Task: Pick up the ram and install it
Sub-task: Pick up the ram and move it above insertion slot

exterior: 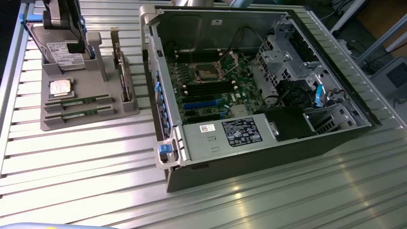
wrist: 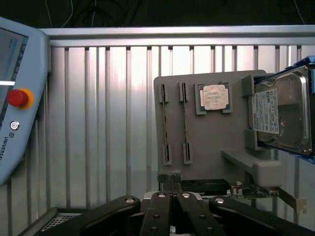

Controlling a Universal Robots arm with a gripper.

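Observation:
Two ram sticks stand on edge in slots of a grey holder [wrist: 216,142]: one ram [wrist: 166,125] and a second ram [wrist: 185,123] beside it. In the exterior view the same green sticks, ram [exterior: 77,101] and ram [exterior: 79,114], lie at the holder's [exterior: 54,121] near end. My gripper [wrist: 170,178] hovers above the holder's edge, short of the sticks, its fingers [wrist: 162,184] pressed together with nothing between them. The open computer case [exterior: 254,157] shows its motherboard [exterior: 213,90] with dark memory slots.
On the holder also sit a CPU [wrist: 214,97], a silver hard drive [wrist: 283,115] with blue rails and a dark expansion card [exterior: 121,71]. A teach pendant [wrist: 15,98] with a red button lies on the slatted metal table [wrist: 98,123].

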